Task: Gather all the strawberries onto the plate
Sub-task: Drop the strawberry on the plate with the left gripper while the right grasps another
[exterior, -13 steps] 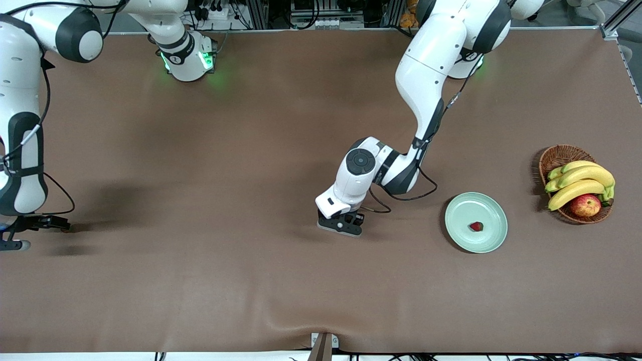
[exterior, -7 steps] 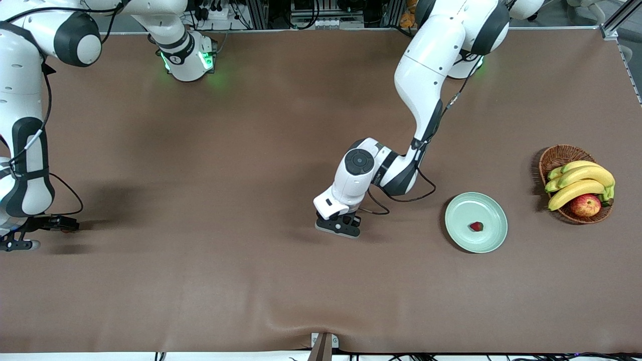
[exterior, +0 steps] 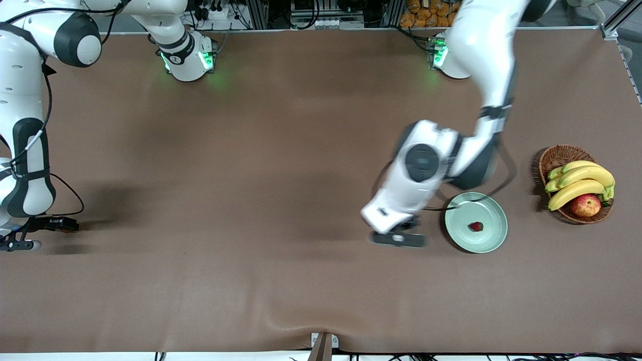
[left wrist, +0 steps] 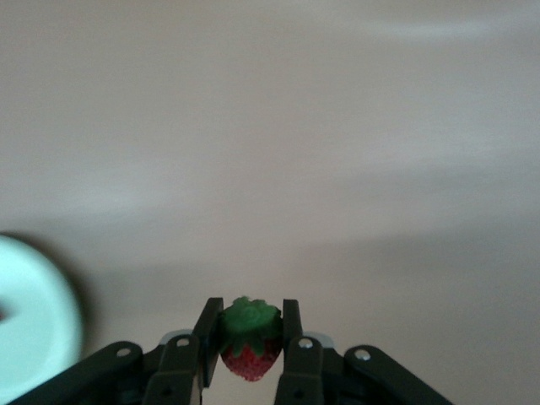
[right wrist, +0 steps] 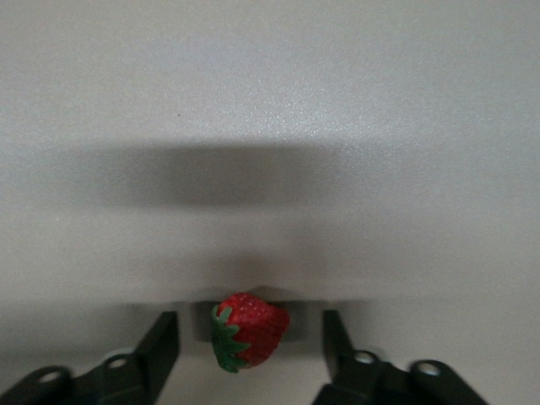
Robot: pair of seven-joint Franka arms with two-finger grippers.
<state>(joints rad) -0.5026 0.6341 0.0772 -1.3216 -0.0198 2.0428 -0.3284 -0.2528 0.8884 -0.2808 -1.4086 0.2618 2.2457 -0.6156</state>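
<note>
My left gripper [exterior: 398, 239] hangs over the table just beside the pale green plate [exterior: 457, 214], on the side toward the right arm's end. It is shut on a strawberry [left wrist: 250, 344], red with a green top. The plate's edge shows in the left wrist view [left wrist: 40, 325]. A second strawberry [exterior: 476, 226] lies in the plate. My right gripper [exterior: 42, 233] is low over the table at the right arm's end. In the right wrist view it [right wrist: 251, 348] is open, with a third strawberry [right wrist: 247, 331] lying on the table between its fingers [right wrist: 163, 339].
A brown wicker basket [exterior: 557, 156] with bananas [exterior: 582, 183] and a red-yellow apple [exterior: 585, 205] stands beside the plate toward the left arm's end. The table is covered in brown cloth [exterior: 251, 175].
My left arm has swung from the middle of the table toward the plate, carrying its strawberry. My right arm shifted only slightly, staying low at its end of the table.
</note>
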